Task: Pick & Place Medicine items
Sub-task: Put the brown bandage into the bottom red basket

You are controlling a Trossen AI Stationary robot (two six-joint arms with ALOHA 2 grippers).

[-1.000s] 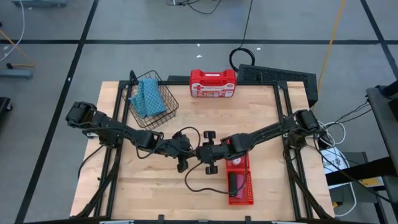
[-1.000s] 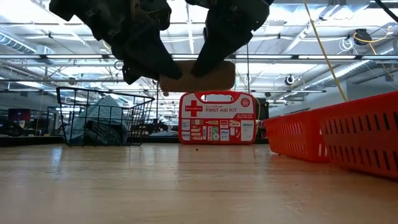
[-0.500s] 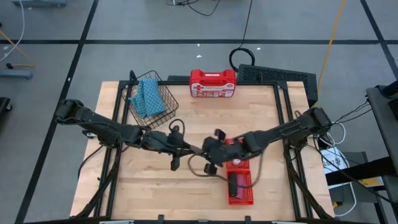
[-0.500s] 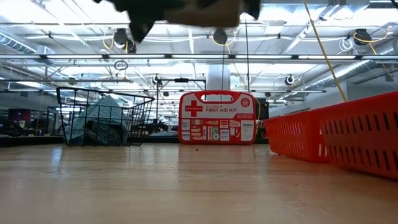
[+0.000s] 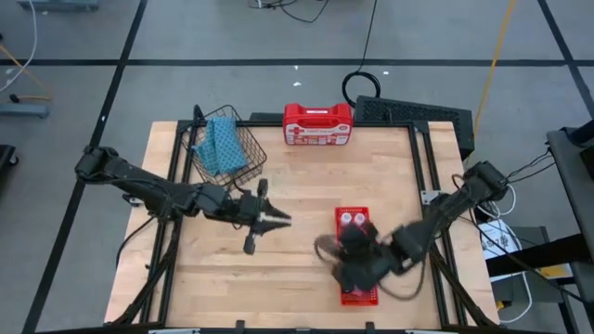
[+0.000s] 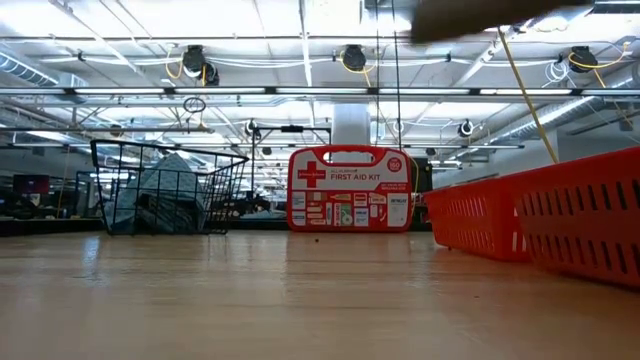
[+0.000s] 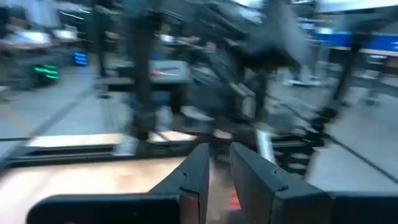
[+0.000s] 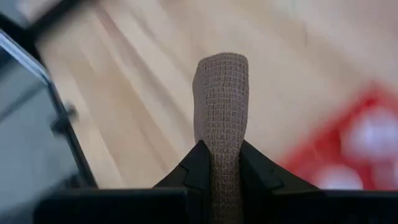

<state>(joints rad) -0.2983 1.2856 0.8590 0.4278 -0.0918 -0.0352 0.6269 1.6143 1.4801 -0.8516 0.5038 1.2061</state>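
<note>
Close up in the right wrist view, the right hand (image 8: pixel 219 163) pinches a brown oblong roll (image 8: pixel 221 118) of woven wrap low on its length, so most of the piece stands free beyond the fingertips, with bare wooden table (image 8: pixel 149 87) behind it. From above, that hand (image 5: pixel 357 260) hangs over the near end of the red basket (image 5: pixel 357 295), and white round bottles (image 5: pixel 353 220) lie at the basket's far end. Any risk appears to lie in the release: held this low, the roll could tip as the fingers part, catch the basket's rim and fall onto the table, where it might roll off. Letting go while the arm is moving would likely send it wide.

Farther along, the left hand (image 5: pixel 275 220) hovers over the middle of the table with its fingers (image 7: pixel 199 177) slightly apart and nothing between them; a crossing of the two arms seems unlikely, since they are well apart. At the back of the table stand a wire basket (image 5: pixel 237 167) holding a blue cloth (image 5: pixel 219 144), and a red first aid case (image 5: pixel 317 124).
</note>
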